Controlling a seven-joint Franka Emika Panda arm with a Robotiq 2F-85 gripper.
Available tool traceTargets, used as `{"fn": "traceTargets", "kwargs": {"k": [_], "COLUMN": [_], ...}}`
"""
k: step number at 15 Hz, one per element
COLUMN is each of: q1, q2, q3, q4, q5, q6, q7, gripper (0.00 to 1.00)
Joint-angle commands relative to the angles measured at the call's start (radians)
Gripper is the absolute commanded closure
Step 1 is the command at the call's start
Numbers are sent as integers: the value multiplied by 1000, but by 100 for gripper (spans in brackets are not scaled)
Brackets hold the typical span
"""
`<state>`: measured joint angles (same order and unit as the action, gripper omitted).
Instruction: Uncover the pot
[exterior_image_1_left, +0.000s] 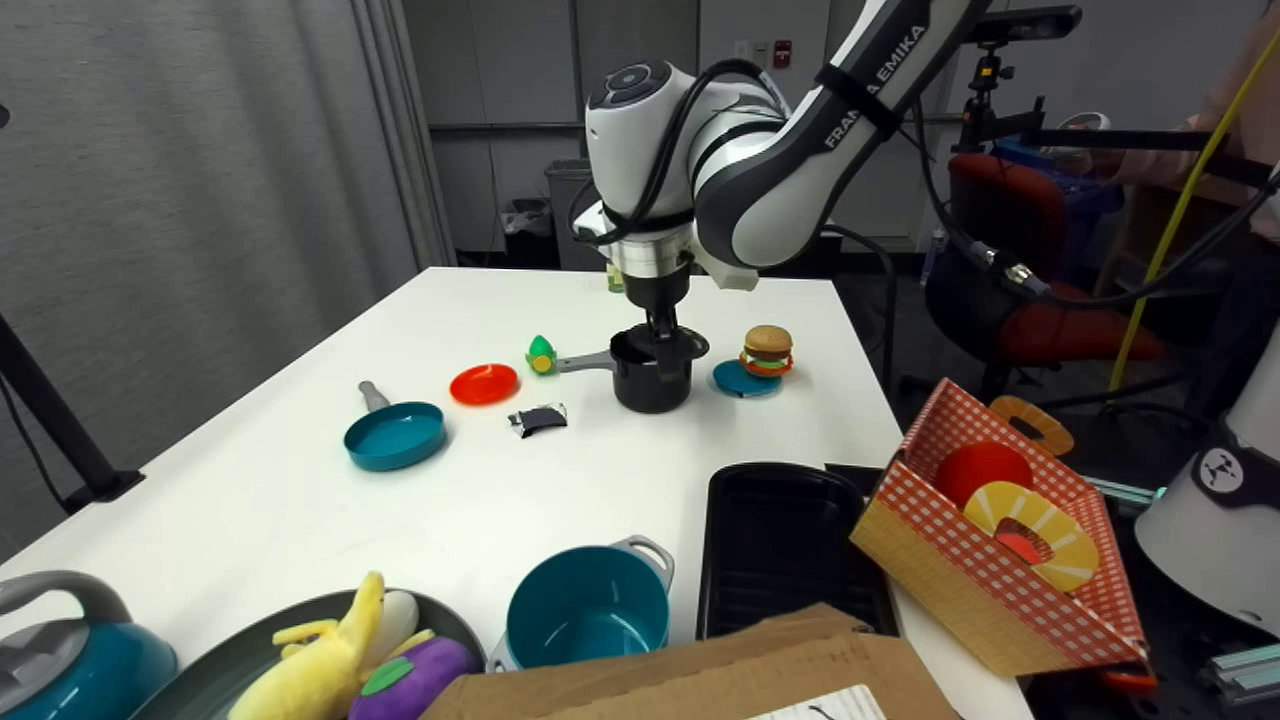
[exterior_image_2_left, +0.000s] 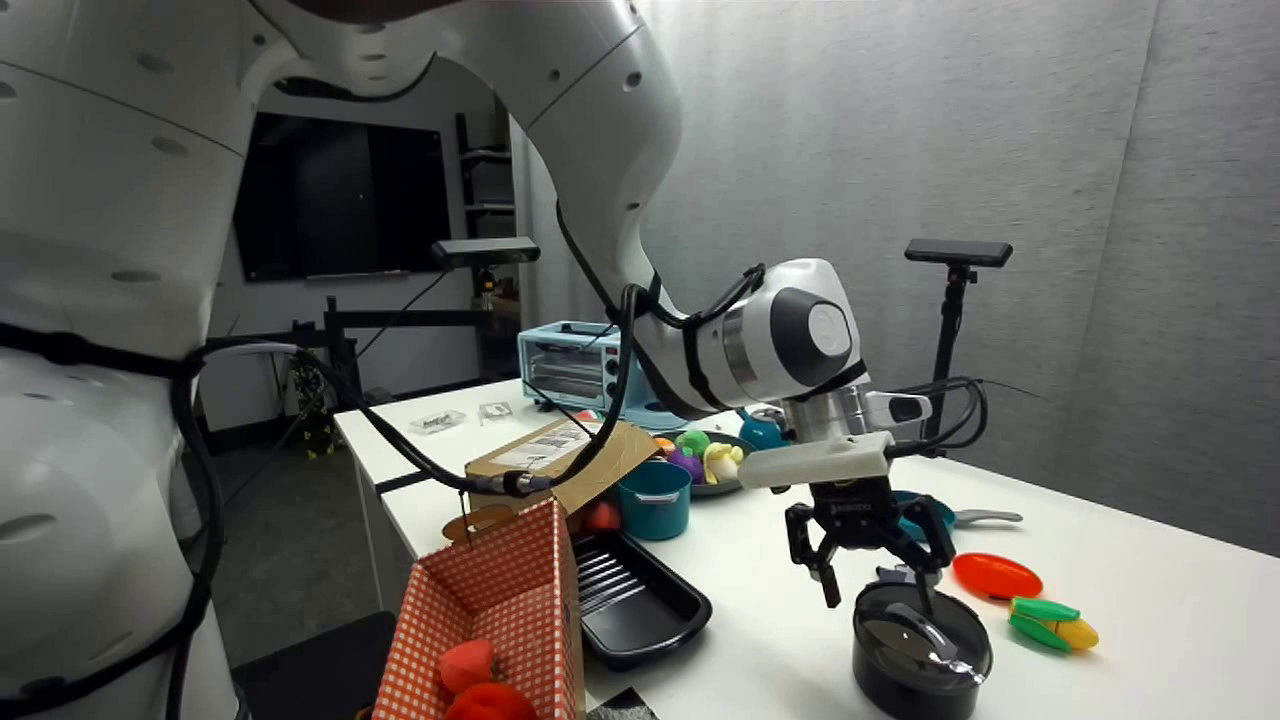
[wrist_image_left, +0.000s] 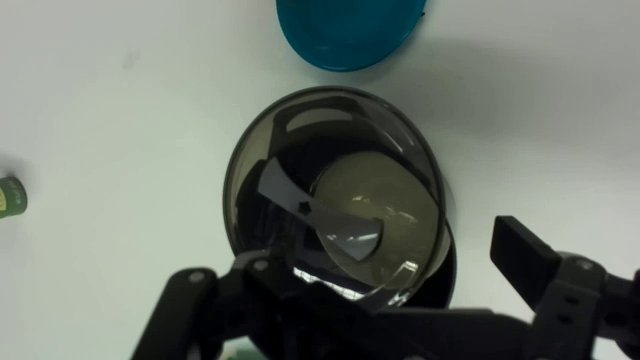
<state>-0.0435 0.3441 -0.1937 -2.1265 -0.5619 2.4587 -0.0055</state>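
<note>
The small black pot (exterior_image_1_left: 650, 387) stands upright on the white table, its grey side handle pointing toward the toy corn; it also shows in an exterior view (exterior_image_2_left: 905, 695). A smoky see-through lid (wrist_image_left: 320, 145) with a grey bow-shaped grip (wrist_image_left: 305, 207) lies off-centre on it. Pot rim shows past the lid's edge in the wrist view. A pale round shape shows through the lid; I cannot tell what it is. My gripper (exterior_image_2_left: 880, 595) is open above the pot. One finger reaches down at the lid, contact unclear; the other hangs outside the pot. It also shows from above (wrist_image_left: 395, 245).
A toy burger (exterior_image_1_left: 768, 350) and teal plate (exterior_image_1_left: 735, 379) stand beside the pot. Toy corn (exterior_image_1_left: 541, 355), a red plate (exterior_image_1_left: 484, 385), a packet (exterior_image_1_left: 540, 418) and a teal pan (exterior_image_1_left: 395, 437) lie across from them. A black tray (exterior_image_1_left: 790, 560) and checked basket (exterior_image_1_left: 960, 560) are nearer the base.
</note>
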Motion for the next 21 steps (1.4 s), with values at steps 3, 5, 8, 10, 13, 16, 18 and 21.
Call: {"fn": "traceTargets", "kwargs": {"k": [3,5,8,10,13,16,18,21], "q1": [-2,-3,-2,-2,-3,-4,-1,1], "q2": [6,4,-7,-18,-27,-35,-37,-43], "q3": [-24,-26,-23,-21,-18,-14,-15,-12], "q4": [2,-2,-7,-7,-7,-4,-5,-8], "q5": [-48,-49,-45,-42,-36,-25,-29,-27], "q6": [20,23,21,18,14,9,9,6], "q7": [38,40,37,37,37,38,49,55], "gripper": [0,26,48,61,86,97,100,97]}}
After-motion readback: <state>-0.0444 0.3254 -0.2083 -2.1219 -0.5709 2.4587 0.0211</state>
